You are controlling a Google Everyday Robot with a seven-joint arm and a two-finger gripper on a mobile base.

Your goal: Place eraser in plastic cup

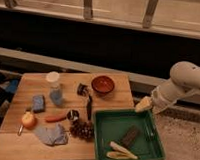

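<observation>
While small dark rectangular eraser [130, 136] lies in green plastic tray [109, 126] below gripper [144, 104] (claw apart, empty), tall translucent plastic cup [54, 87] waits far left: task seemingly unstarted.

Gripper [144, 104] by green tray [98, 139] far-right corner, jaws apart; eraser [130, 136] in tray; plastic cup [55, 88] on table [117, 98].

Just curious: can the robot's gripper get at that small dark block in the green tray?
Probably yes: the gripper hovers by the rim of the green plastic tray, and the dark rectangular eraser lies uncovered inside.
</observation>
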